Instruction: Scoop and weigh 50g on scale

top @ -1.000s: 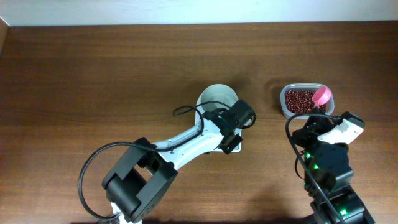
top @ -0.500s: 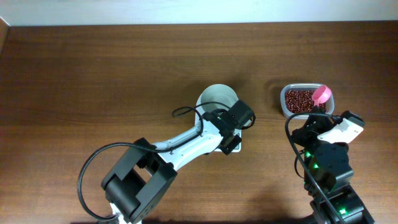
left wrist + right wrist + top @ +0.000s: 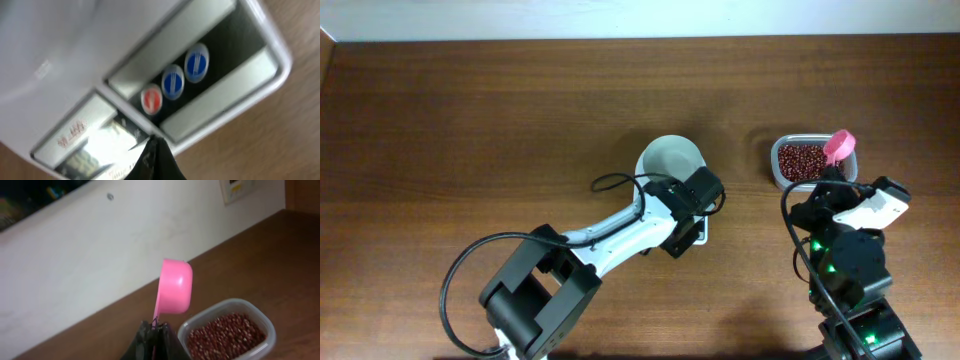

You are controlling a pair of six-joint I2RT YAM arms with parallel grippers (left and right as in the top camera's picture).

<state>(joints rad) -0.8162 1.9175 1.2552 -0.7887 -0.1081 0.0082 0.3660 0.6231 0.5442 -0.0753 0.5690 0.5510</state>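
The right gripper (image 3: 155, 339) clenches a pink scoop's (image 3: 175, 286) handle — cup raised over the clear tub (image 3: 227, 302) of beans (image 3: 225, 334). The left gripper (image 3: 157, 150), pinched shut, hangs at the scale's (image 3: 220, 55) display, a white bowl (image 3: 670, 158) beyond.

Left arm (image 3: 620, 228): stretched out to the middle, bent at the elbow.
Left gripper (image 3: 155, 152): fingers pressed together, pointing down.
Right arm (image 3: 845, 258): reaching forward toward the tub of beans.
Right gripper (image 3: 154, 332): pinched tight on the pink scoop (image 3: 175, 287), holding it up.
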